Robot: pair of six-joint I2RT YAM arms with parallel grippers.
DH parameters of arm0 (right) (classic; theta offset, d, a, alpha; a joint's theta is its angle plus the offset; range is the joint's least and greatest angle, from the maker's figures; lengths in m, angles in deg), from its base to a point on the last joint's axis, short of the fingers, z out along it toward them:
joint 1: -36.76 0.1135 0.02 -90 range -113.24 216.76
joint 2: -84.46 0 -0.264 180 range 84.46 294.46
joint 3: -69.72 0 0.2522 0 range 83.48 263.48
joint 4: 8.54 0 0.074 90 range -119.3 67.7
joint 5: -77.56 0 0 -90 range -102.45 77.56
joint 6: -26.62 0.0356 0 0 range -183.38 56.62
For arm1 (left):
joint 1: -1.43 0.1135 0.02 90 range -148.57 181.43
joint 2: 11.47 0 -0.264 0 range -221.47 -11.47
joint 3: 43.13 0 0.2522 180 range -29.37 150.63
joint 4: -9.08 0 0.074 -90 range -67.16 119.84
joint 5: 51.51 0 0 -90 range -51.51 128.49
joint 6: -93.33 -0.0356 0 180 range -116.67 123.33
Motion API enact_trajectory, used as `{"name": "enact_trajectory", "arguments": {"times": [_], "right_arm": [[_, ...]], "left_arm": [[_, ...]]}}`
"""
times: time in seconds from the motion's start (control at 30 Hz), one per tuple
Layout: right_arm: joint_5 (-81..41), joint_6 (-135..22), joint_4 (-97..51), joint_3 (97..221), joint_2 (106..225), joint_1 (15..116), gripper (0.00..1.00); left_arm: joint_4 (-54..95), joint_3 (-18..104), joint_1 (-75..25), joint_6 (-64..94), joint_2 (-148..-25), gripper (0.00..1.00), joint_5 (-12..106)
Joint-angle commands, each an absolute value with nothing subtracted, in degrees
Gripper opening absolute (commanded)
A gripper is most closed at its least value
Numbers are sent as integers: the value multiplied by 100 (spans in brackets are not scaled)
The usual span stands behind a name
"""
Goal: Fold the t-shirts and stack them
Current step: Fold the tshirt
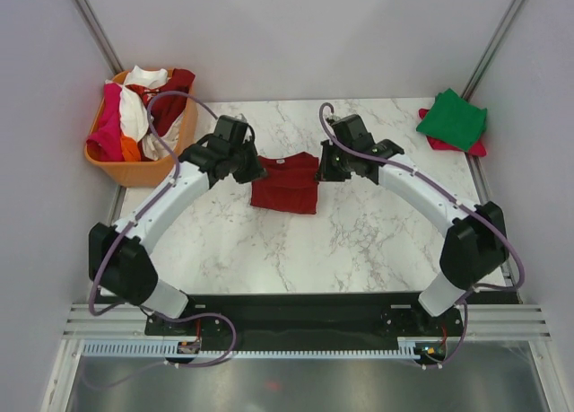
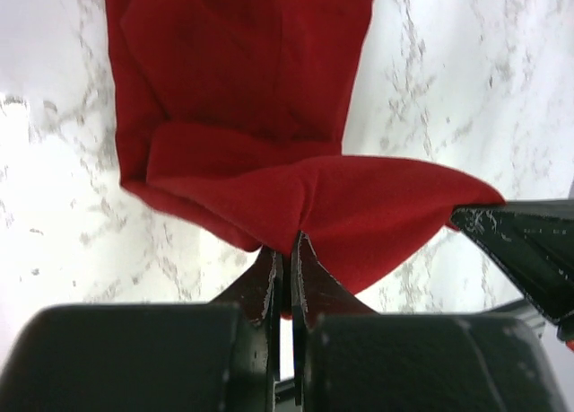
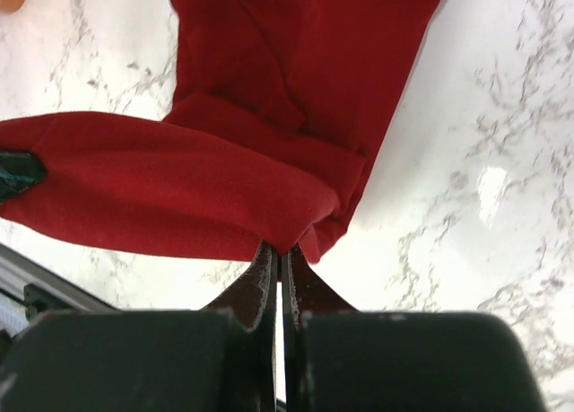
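A dark red t-shirt (image 1: 287,186) lies partly folded in the middle of the marble table, its near edge lifted. My left gripper (image 1: 256,168) is shut on the shirt's near left corner; in the left wrist view the cloth (image 2: 269,161) bunches into the closed fingertips (image 2: 289,243). At the near right corner my right gripper (image 1: 323,167) pinches the same shirt (image 3: 296,116), fingertips (image 3: 280,250) closed on the fold. A folded green t-shirt (image 1: 453,118) rests on a pink-red one (image 1: 475,147) at the far right.
An orange basket (image 1: 134,170) at the far left holds several crumpled shirts (image 1: 139,111) in white, pink-red, dark red and orange. Grey walls enclose the table on three sides. Both arm bases stand at the near edge.
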State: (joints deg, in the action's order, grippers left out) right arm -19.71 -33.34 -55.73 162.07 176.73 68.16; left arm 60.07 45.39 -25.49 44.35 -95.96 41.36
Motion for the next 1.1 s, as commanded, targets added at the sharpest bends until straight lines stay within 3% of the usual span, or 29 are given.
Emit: {"name": "enact_trajectory", "arguments": {"times": [0.0,0.23,0.27,0.3,0.33,0.37,0.4,0.43,0.5,0.57,0.73,0.83,0.93,1.07], "right_arm": [[-2062,-3640,-5649,16750,18104,6595,0],[-2062,-3579,-5649,18013,19834,6190,3],[-2079,-3596,-5649,18199,20045,6146,11],[-2227,-3631,-5666,18392,20474,6006,30],[-2281,-3684,-5658,18846,20687,5927,36],[-2177,-3702,-5875,19147,20889,5778,42],[-1976,-3676,-6069,19750,21230,5698,61],[-2044,-3667,-6149,19956,21330,5610,71],[-2106,-3684,-6176,20360,21340,5399,90],[-2045,-3806,-6176,20381,21130,5267,95],[-2166,-3984,-5565,19057,19760,5267,93],[-3140,-3668,-4703,17799,18968,5407,86],[-4029,-3491,-4332,17174,18799,5705,77],[-4698,-3123,-3698,16549,18966,6031,55]], "left_arm": [[6019,5305,-2398,3955,-10242,3,3867],[6055,6484,-1915,3823,-12017,5,3998],[6055,6624,-1870,3814,-12202,8,4016],[6081,6991,-1809,3753,-12647,10,4016],[6072,7186,-1713,3726,-12852,19,3981],[6037,7441,-1668,3648,-13132,35,4233],[6081,8200,-1633,3290,-13431,56,4409],[6316,8704,-1563,3226,-14121,90,4533],[7218,10106,-1440,3364,-14644,93,4552],[7347,10378,-1316,3427,-14727,94,4613],[6988,9405,-1334,3155,-13585,96,4139],[6855,8737,-1334,3049,-12803,90,4121],[6644,7999,-1395,3049,-12196,87,4358],[6004,6936,-1527,3102,-11765,82,5138]]}}
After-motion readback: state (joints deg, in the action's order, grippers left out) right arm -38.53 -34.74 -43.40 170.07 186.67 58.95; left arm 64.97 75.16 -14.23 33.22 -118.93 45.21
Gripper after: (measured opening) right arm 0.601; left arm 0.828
